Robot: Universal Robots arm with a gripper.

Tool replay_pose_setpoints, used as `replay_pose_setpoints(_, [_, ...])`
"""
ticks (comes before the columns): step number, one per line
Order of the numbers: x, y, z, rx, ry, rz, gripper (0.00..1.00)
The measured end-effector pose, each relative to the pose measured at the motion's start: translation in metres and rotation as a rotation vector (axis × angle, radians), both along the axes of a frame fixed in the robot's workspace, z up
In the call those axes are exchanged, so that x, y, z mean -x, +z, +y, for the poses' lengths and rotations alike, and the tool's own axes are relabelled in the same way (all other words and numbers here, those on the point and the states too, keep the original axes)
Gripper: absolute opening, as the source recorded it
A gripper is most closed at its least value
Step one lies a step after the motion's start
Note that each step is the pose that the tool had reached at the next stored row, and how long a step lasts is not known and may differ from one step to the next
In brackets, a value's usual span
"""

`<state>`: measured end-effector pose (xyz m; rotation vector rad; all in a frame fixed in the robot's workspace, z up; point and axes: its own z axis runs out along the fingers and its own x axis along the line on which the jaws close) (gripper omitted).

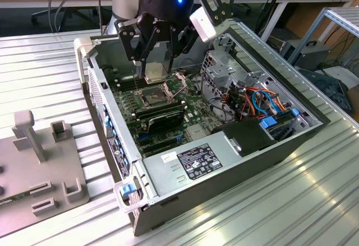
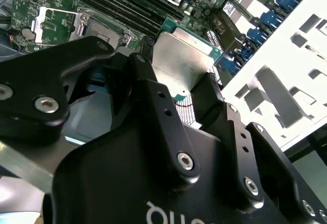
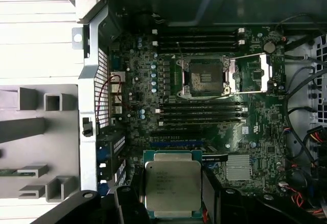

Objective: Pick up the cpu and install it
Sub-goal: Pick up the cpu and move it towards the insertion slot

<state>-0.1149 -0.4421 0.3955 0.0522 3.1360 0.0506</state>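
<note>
**Cpu clamped in the gripper, hanging over the open socket**

At the exterior view's left, a grey fixture (image 1: 39,162) lies on the ribbed metal table (image 1: 314,201). Beside it stands the opened computer case (image 1: 235,179).

Toward the middle, the gripper (image 1: 155,55) reaches down into the case. Its fingers (image 2: 153,89) are closed on two opposite edges of the cpu (image 3: 172,185). The chip is held flat with its metal lid facing up, clear of the motherboard (image 3: 153,132).

The socket (image 1: 154,96) lies just under the chip in the exterior view. Its load plate (image 3: 250,73) is swung open toward the exterior view's right, and the seat is uncovered.

In the first wrist view the chip's edges run parallel to the socket's frame, so I judge there is little or no twist between them. What separates them appears to be mostly height plus a small sideways offset. How much of each is hard to say, since no view looks along the board.

At the exterior view's right, a bundle of coloured cables (image 1: 258,97) sits well apart from the socket.
</note>
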Motion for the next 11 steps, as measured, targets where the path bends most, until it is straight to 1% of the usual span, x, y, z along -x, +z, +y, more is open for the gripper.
replay_pose_setpoints(11, [-0.0008,0.0,0.0,0.0,0.0,0.0,0.55])
